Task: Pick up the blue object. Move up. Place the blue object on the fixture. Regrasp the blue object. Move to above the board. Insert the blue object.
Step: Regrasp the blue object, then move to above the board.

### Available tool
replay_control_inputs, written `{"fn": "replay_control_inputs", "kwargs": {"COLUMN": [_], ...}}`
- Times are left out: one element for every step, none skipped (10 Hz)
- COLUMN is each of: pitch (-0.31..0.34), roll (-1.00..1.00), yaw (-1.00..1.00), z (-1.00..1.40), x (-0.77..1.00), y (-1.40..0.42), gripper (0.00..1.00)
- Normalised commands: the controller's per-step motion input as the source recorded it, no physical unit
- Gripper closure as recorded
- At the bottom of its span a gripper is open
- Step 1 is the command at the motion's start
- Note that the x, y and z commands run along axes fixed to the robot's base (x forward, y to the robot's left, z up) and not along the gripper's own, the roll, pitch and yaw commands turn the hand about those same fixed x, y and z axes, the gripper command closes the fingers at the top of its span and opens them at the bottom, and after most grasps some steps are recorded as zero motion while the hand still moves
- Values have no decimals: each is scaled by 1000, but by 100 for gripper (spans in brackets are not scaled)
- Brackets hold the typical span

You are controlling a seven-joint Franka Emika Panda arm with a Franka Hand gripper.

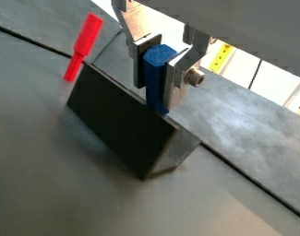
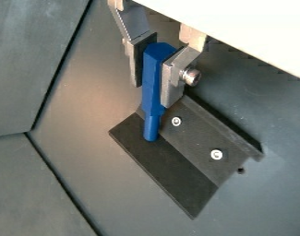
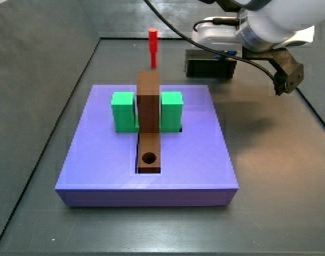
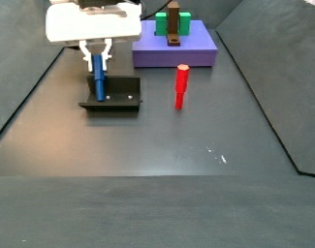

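My gripper point(image 4: 99, 60) is at the fixture point(image 4: 111, 100), a small dark block on the floor in front of the board. It is shut on the blue object point(image 2: 152, 101), a slim blue peg that stands upright between the silver fingers in both wrist views point(image 1: 156, 69). The peg's lower tip rests on the fixture's flat base point(image 2: 196, 161), next to its upright wall point(image 1: 121, 124). The peg also shows in a side view point(image 4: 100, 85). The board point(image 3: 192, 160), a lavender platform, bears green blocks point(image 3: 123, 112) and a brown strip point(image 3: 149, 120) with a round hole.
A thin red peg point(image 4: 182, 85) stands upright on the floor beside the fixture, and also shows in a wrist view point(image 1: 83, 46). The arm's body point(image 3: 258, 30) hangs over the fixture point(image 3: 209, 65). Dark walls edge the floor.
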Motion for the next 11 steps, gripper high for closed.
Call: {"fn": "replay_control_inputs", "kwargs": {"pitch": [0,0,0,0,0,0,0,0,0,0,-10], "roll": [0,0,0,0,0,0,0,0,0,0,-29], "yaw": [0,0,0,0,0,0,0,0,0,0,-74], "z": [0,0,0,0,0,0,0,0,0,1400,1400], "x": [0,0,0,0,0,0,0,0,0,0,26], "y": [0,0,0,0,0,0,0,0,0,0,7], "gripper": [100,100,100,100,100,100,100,100,100,100,100]}}
